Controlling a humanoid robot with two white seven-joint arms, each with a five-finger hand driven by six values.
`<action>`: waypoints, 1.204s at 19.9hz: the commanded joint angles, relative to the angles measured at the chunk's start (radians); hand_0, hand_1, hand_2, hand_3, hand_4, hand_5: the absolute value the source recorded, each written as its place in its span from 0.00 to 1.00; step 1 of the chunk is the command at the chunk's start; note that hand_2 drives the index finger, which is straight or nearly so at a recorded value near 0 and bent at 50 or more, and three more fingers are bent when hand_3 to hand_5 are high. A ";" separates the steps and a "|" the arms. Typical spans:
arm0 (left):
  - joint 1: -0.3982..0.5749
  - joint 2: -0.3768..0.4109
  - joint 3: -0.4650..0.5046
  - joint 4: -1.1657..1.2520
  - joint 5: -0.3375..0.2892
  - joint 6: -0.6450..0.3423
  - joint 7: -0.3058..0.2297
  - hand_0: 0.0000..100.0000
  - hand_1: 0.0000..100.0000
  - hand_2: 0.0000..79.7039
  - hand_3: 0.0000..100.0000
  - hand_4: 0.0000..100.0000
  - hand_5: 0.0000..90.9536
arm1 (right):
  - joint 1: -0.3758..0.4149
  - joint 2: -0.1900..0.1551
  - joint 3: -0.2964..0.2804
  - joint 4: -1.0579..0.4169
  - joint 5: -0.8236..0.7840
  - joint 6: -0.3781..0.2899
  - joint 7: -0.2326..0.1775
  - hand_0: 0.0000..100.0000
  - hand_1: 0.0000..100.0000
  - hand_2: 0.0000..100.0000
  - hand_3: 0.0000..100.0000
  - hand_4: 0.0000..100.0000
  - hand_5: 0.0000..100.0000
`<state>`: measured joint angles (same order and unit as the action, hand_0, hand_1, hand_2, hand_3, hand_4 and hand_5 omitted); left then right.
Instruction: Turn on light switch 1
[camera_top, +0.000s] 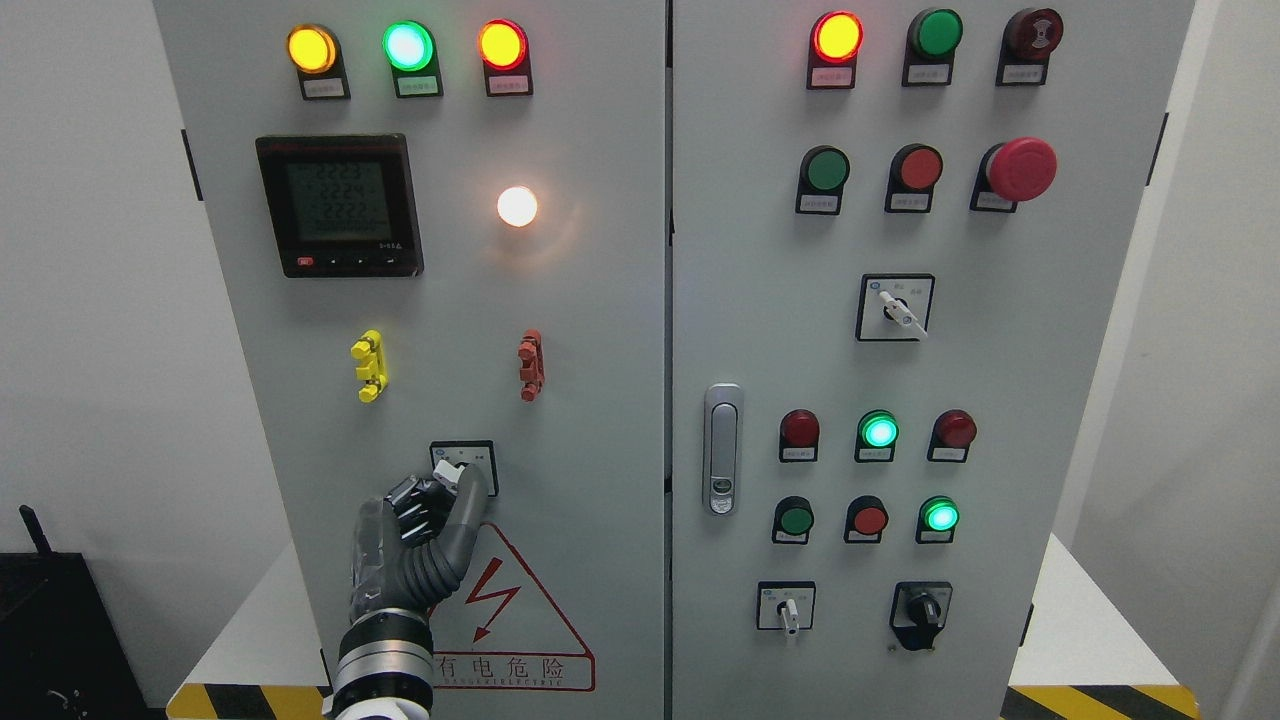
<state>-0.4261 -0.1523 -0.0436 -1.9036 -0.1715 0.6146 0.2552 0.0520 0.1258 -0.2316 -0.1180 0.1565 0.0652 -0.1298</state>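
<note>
A small rotary selector switch (478, 455), white knob on a black-framed plate, sits low on the left cabinet door. My left hand (450, 486) comes up from the bottom edge and is at this switch. Its thumb (470, 505) lies along the knob's right side and the curled fingers (415, 500) press in from the left, so the hand is shut on the knob and hides most of it. Above it, a round white lamp (517, 206) is lit. The right hand does not show.
The left door (600, 400) carries a digital meter (340, 205), lit yellow, green and red lamps along the top, and yellow (369, 365) and red (531, 365) clips. The right door holds push buttons, a red mushroom button (1022, 168), selector switches and a door handle (722, 448).
</note>
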 joint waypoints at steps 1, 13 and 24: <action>0.000 0.000 0.002 0.000 0.001 -0.004 0.003 0.59 0.50 0.70 0.90 0.94 0.94 | 0.000 0.000 0.000 0.000 0.000 0.001 -0.001 0.31 0.00 0.00 0.00 0.00 0.00; 0.001 0.000 0.002 0.001 0.001 -0.004 0.003 0.31 0.47 0.70 0.91 0.94 0.94 | 0.000 0.000 0.000 0.000 0.000 0.001 -0.001 0.31 0.00 0.00 0.00 0.00 0.00; 0.015 0.004 0.001 -0.003 0.003 -0.012 0.001 0.16 0.45 0.71 0.91 0.94 0.94 | 0.000 0.000 0.000 0.000 0.000 0.001 -0.001 0.31 0.00 0.00 0.00 0.00 0.00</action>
<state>-0.4202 -0.1517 -0.0422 -1.9035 -0.1694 0.6077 0.2571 0.0519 0.1258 -0.2317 -0.1181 0.1565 0.0652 -0.1298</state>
